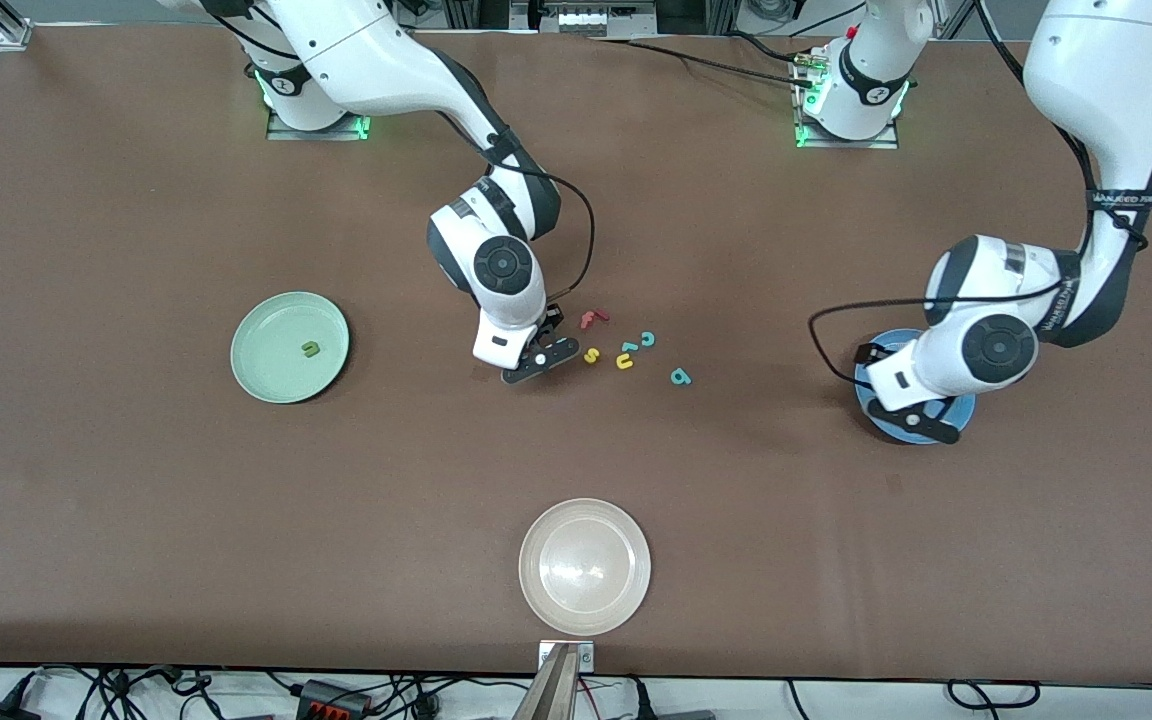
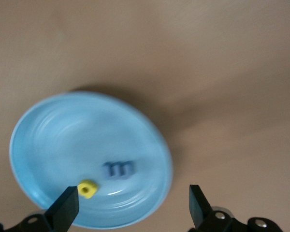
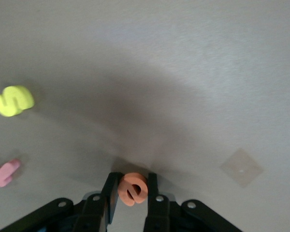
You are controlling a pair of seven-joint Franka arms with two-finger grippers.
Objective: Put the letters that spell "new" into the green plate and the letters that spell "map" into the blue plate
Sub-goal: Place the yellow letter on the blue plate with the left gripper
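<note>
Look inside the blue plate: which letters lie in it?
In the blue plate lie a blue "m" and a yellow letter. The open left gripper above hides part of the plate.

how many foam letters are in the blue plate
2: a blue foam "m" and a small yellow foam letter, both inside the round bright blue plate. The left hand could hide more.
</note>
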